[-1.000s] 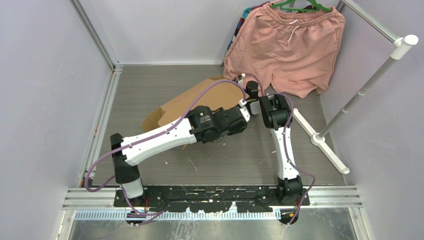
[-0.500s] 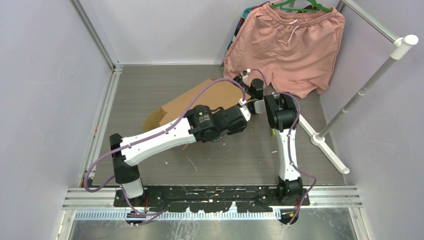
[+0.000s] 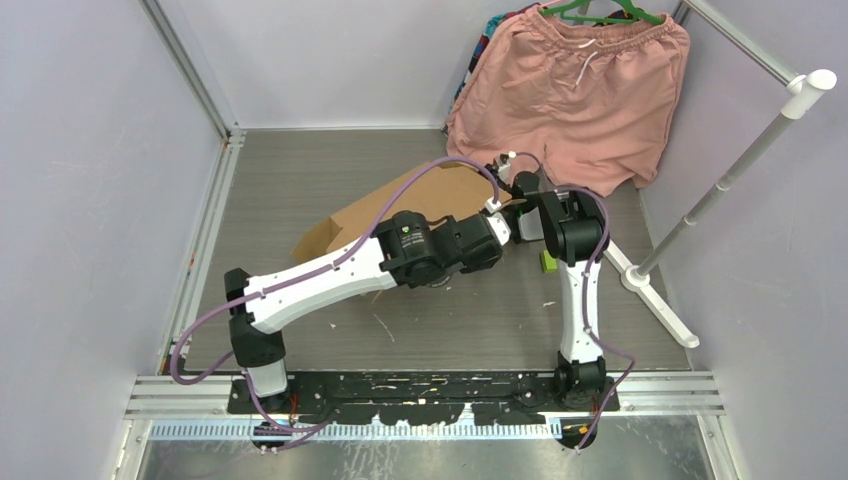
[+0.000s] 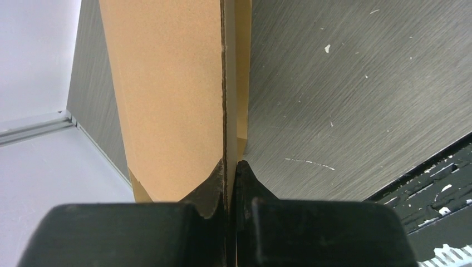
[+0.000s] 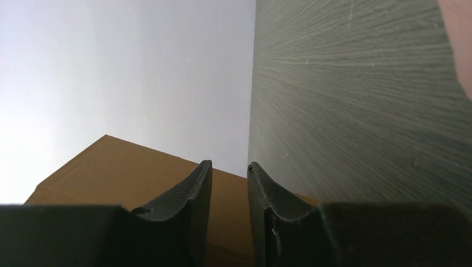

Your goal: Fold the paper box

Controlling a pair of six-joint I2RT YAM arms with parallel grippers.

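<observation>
Near the middle of the grey worktop point(image 3: 290, 180), slightly toward its far left, the paper box point(image 3: 440, 192) sat as a partly raised sheet of plain brown cardboard, one long panel slanting up from the lower left to the upper right in the overhead view, with a folded corner low at its left end. From the left wrist camera the box point(image 4: 167, 83) showed as a tall brown panel seen almost edge-on, with a second, narrower layer just behind it and the streaked worktop beyond. The left tool point(image 4: 227, 167) was pressed together on that cardboard edge, its two dark fingers meeting on either side of the thin sheet and pinching it. From the right wrist camera the box point(image 5: 128, 172) appeared as a broad brown face lying beyond the fingers. The right tool point(image 5: 229, 167) stood slightly spread, a narrow gap between its curved fingers, and nothing was caught between them; whether they touched the cardboard could not be told. Overhead, both wrists met at the box's upper right end, the left arm reaching diagonally across the worktop and the right arm rising nearly straight from its base. Behind them, pink shorts point(image 3: 575, 100) hung from a green hanger point(image 3: 600, 12) at the far right corner, beside a white rack point(image 3: 720, 185) whose foot rested on the worktop.
</observation>
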